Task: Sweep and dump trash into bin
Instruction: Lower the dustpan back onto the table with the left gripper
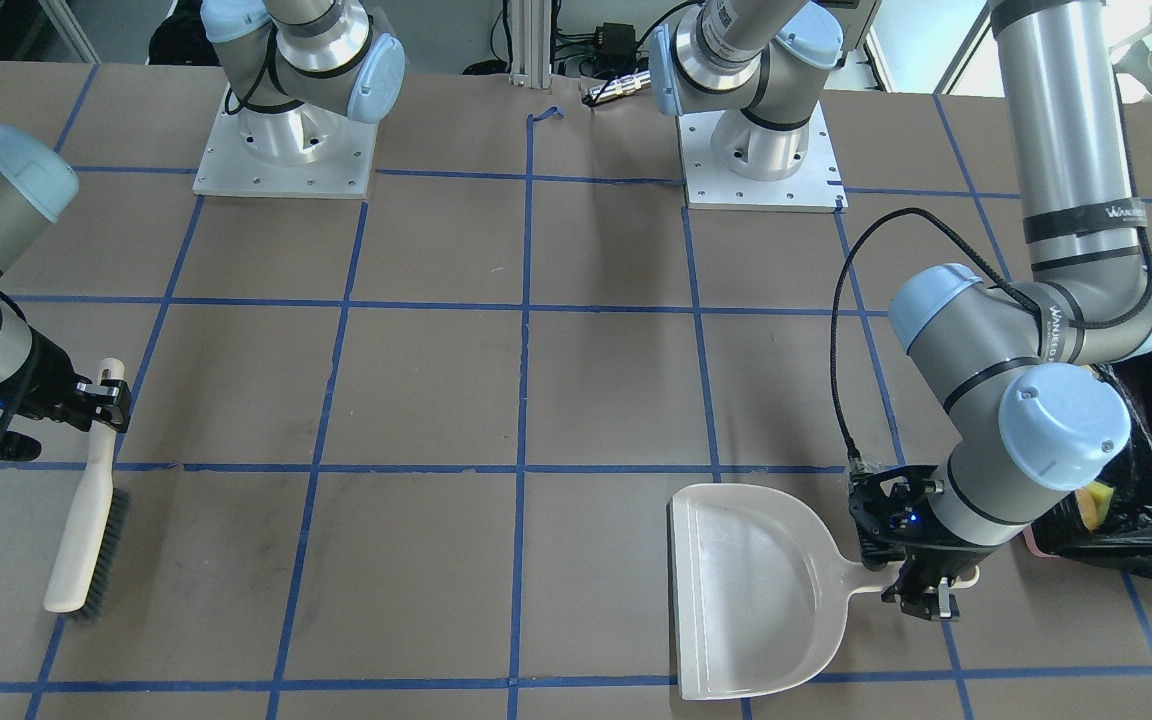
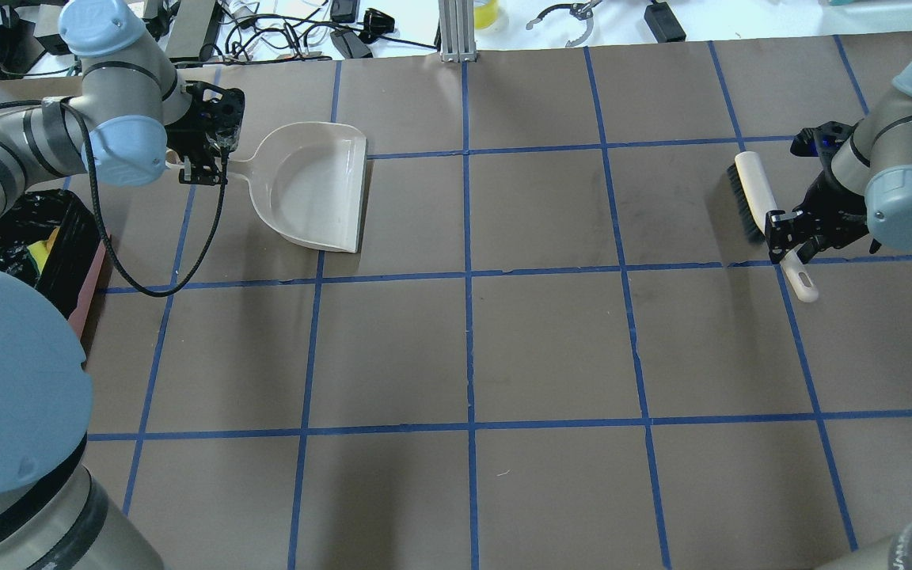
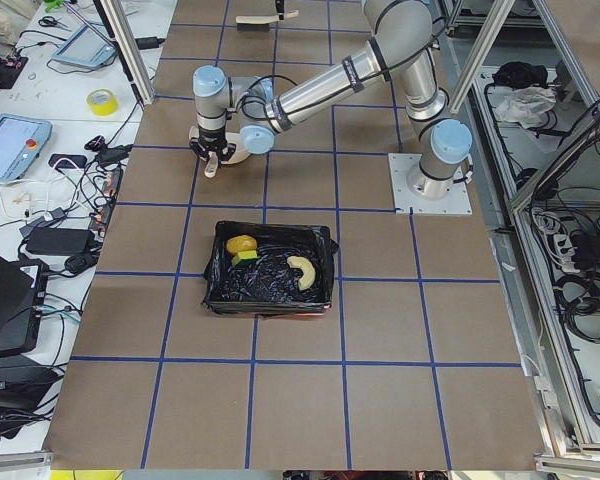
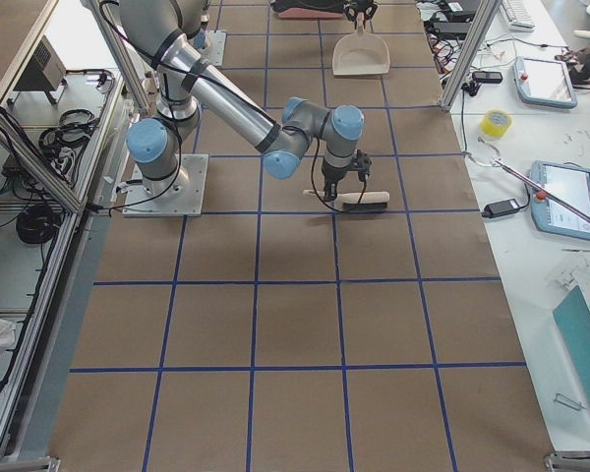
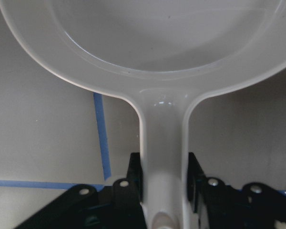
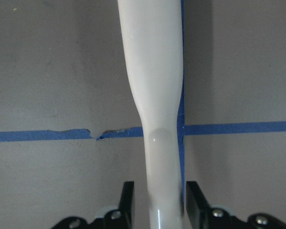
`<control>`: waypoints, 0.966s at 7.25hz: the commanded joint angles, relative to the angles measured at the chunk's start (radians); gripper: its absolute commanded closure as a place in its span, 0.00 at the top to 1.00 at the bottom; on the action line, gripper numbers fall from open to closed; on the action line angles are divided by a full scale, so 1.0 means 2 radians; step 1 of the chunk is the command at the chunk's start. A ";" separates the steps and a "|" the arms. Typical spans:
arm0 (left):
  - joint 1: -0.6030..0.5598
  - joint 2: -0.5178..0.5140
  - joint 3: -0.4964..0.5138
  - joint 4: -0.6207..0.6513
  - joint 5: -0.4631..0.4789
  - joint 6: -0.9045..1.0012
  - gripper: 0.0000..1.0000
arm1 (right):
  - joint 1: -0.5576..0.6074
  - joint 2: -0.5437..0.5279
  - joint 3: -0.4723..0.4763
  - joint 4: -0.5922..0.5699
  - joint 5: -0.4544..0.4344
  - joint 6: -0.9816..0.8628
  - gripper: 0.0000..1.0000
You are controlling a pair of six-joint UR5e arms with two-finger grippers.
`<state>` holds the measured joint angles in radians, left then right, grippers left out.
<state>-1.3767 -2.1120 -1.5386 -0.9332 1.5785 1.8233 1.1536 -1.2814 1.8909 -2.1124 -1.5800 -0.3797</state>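
The left pincer point(image 5: 163, 179) is clamped on the handle of the beige plastic dustpan point(image 5: 167, 28), its black fingers point(image 5: 135, 174) pressed against both sides of the stem, a short way from the pink rectangular bin lined with a crinkly black plastic bag point(image 3: 265, 282).

All the trash lies inside that bin. The golden-brown lumpy potato-shaped piece point(image 3: 242, 243) sits in one corner. The flat yellow-green scrap point(image 3: 244, 258) touches it. The curved tan-and-white croissant-like piece point(image 3: 302, 270) lies apart from them, toward the side of the bin nearer the robot's base.

Just beyond the bin, on its side facing the middle of the table, the dustpan is held just above the brown table gridded with blue tape point(image 2: 551, 340). Its handle points back toward the bin and its open mouth faces away. No trash shows in its scoop.

Well apart from the bin, at the opposite end of the table, the beige brush with dark bristles point(image 2: 757, 194) lies on the tabletop. The right pincer point(image 6: 159, 202) straddles its handle near the end away from the bristles. From the right wrist, a strip of table shows between one finger and the handle, so this pincer stands slightly parted rather than pinching.
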 commanded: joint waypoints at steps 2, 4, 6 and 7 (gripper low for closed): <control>-0.001 -0.006 -0.011 -0.001 -0.008 0.002 0.00 | 0.000 -0.004 -0.008 -0.003 -0.001 -0.001 0.75; -0.002 -0.007 -0.015 -0.001 -0.008 -0.006 0.14 | 0.002 -0.009 -0.039 0.016 -0.002 0.000 0.98; -0.003 -0.003 -0.021 0.000 -0.008 -0.020 0.82 | 0.014 -0.036 -0.101 0.136 0.012 0.013 1.00; -0.006 0.008 -0.021 0.002 -0.009 -0.035 0.85 | 0.031 -0.038 -0.139 0.197 0.016 0.023 1.00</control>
<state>-1.3833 -2.1152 -1.5769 -0.9329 1.5616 1.7819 1.1824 -1.3415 1.7041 -1.8701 -1.5621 -0.3577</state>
